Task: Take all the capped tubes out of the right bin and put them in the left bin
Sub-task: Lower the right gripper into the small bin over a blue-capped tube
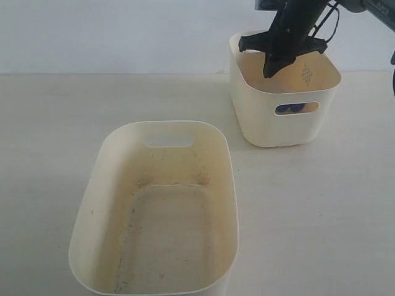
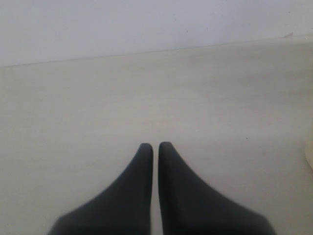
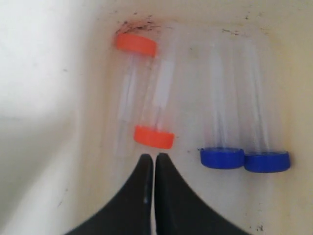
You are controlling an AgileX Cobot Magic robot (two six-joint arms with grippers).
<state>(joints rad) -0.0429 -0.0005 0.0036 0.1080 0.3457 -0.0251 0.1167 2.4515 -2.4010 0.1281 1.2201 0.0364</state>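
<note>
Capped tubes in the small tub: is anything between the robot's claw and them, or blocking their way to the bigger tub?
Nothing visible. The shut right gripper hangs high above the capped tubes in the right bin, nothing between. No object lies between that bin and the open left bin; only the walls need clearing.

The left claw (image 2: 152, 145) and right claw (image 3: 150, 155) are matte black, each with two smooth fingers tapering to rounded tips. A thin black cable (image 1: 336, 24) loops beside the dark right arm (image 1: 296, 24).
</note>
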